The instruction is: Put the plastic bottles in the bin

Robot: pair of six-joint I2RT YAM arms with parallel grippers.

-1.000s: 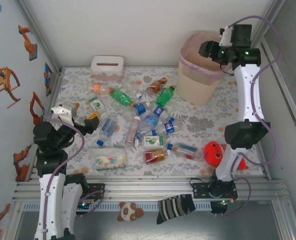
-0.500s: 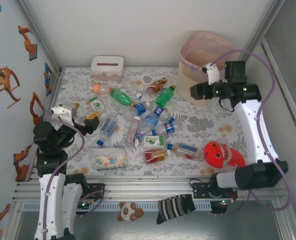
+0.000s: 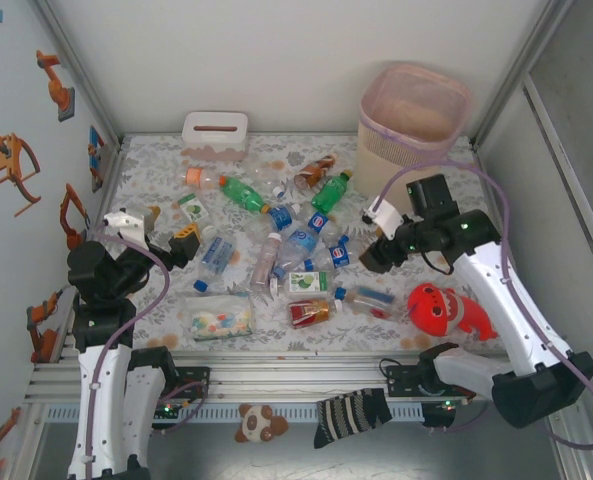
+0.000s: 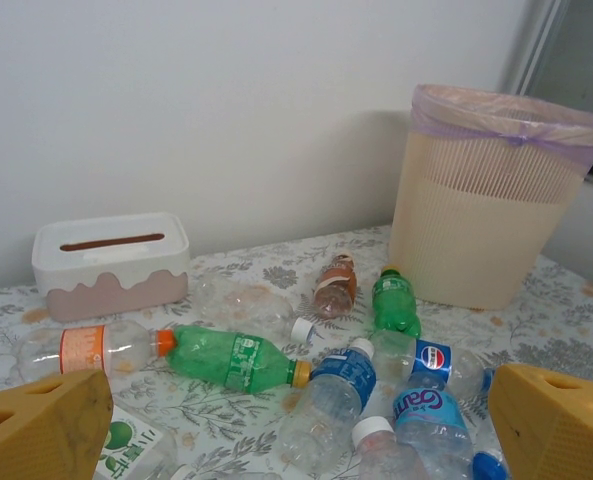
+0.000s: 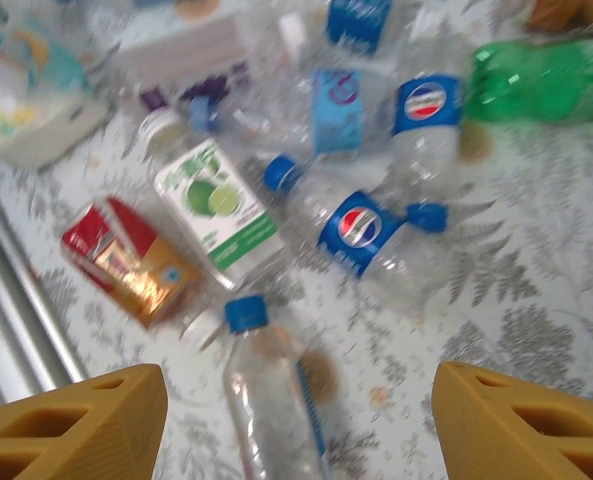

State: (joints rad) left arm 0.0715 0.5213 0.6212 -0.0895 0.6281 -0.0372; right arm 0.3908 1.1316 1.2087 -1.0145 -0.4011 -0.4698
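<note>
Pick step pending. Right gripper (image 3: 369,257), jaws apart, empty, above bottles (image 3: 301,240); bin (image 3: 401,160) at its 1 o'clock. Left gripper (image 3: 171,232) apart, empty. Next: lower, centre one bottle, close.

White arm links (image 3: 508,300), black joints (image 3: 98,272), trailing lilac cables (image 3: 164,278), and blocky yellow-orange claw fingers (image 5: 76,420)

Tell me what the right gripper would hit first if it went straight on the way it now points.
The right gripper would most likely meet the clear blue-capped bottle that lies centred between its open fingers in the wrist view. How far off it is I cannot tell.
</note>
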